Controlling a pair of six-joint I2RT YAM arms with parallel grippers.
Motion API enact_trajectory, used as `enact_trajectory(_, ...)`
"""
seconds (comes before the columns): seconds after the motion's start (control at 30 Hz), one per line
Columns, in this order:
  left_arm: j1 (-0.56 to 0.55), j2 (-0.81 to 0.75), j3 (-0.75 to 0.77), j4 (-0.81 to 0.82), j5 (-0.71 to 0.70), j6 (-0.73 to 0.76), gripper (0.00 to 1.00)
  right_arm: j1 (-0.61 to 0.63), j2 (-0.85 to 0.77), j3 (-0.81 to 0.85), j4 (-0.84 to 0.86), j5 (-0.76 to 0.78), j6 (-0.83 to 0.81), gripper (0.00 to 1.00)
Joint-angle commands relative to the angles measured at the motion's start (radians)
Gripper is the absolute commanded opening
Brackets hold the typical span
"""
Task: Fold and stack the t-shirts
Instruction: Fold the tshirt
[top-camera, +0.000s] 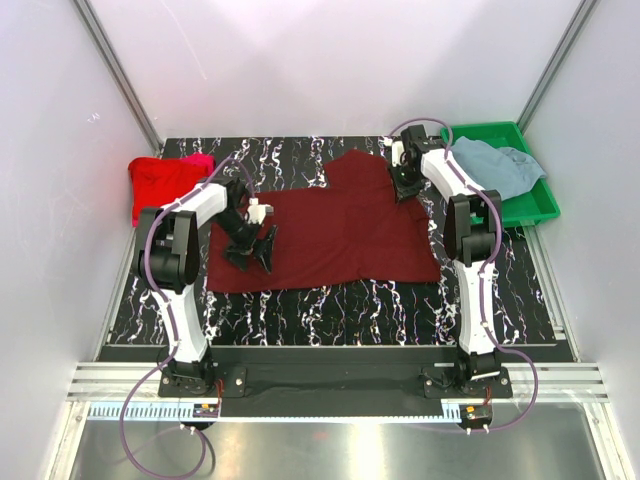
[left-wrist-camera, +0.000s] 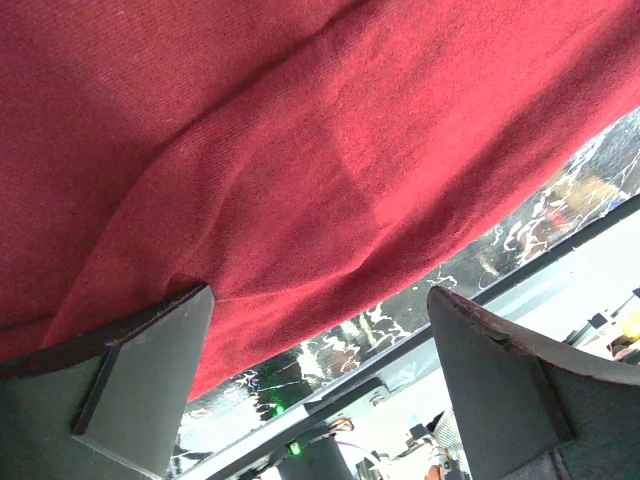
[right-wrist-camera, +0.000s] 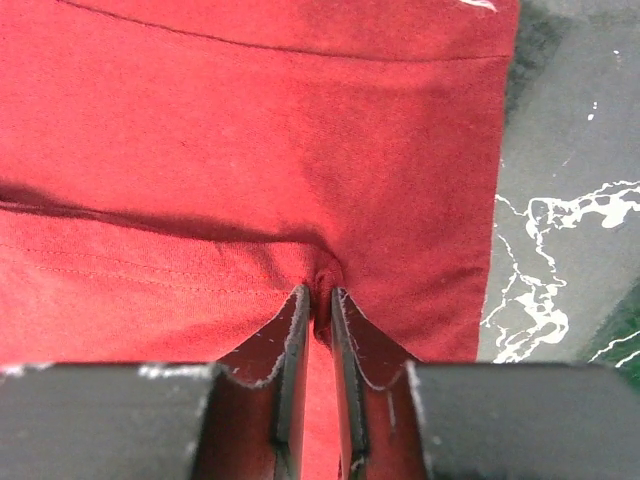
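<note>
A dark maroon t-shirt (top-camera: 330, 230) lies spread flat on the black marbled table (top-camera: 330, 300). My left gripper (top-camera: 255, 253) hovers over the shirt's near left part, its jaws wide open. In the left wrist view, the left gripper (left-wrist-camera: 320, 295) has the maroon cloth (left-wrist-camera: 300, 150) beneath it and nothing between its fingers. My right gripper (top-camera: 405, 185) is at the shirt's far right corner. Seen from the right wrist, the right gripper (right-wrist-camera: 318, 292) pinches a small fold of the maroon t-shirt (right-wrist-camera: 250, 120). A bright red t-shirt (top-camera: 155, 185) and a pink t-shirt (top-camera: 200, 160) lie bunched at the far left.
A green tray (top-camera: 535, 208) stands at the far right with a grey-blue t-shirt (top-camera: 495, 165) crumpled in it. White walls with metal rails enclose the table on three sides. The arm bases stand on the near edge.
</note>
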Motion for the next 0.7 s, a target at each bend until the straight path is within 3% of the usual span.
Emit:
enact_trajectory(0.0,-0.012,0.014,-0.026,0.039,-0.021,0.025,0.99,-0.013,-0.048,0.037,0.026,-0.018,0.000,0.20)
enact_trajectory(0.07,-0.014,0.017,-0.026,0.040,-0.021,0.024,0.99,-0.016,-0.056,0.025,0.038,-0.022,0.001,0.22)
enact_trajectory(0.2,-0.015,0.019,-0.023,0.039,-0.021,0.024,0.99,-0.016,-0.041,0.023,0.050,-0.013,0.011,0.51)
enact_trajectory(0.3,-0.015,0.017,-0.020,0.042,-0.026,0.024,0.99,-0.016,-0.045,0.022,0.067,0.043,0.018,0.59)
enact_trajectory(0.47,0.005,-0.046,0.088,0.037,-0.027,0.010,0.99,-0.016,-0.175,0.000,0.120,0.076,0.018,0.62)
enact_trajectory(0.57,0.040,-0.043,0.182,-0.012,0.023,0.004,0.99,-0.016,-0.301,-0.118,0.234,0.038,0.006,0.63)
enact_trajectory(0.67,0.083,-0.020,0.181,-0.003,0.029,-0.019,0.99,-0.016,-0.329,-0.164,0.216,-0.082,0.021,0.63)
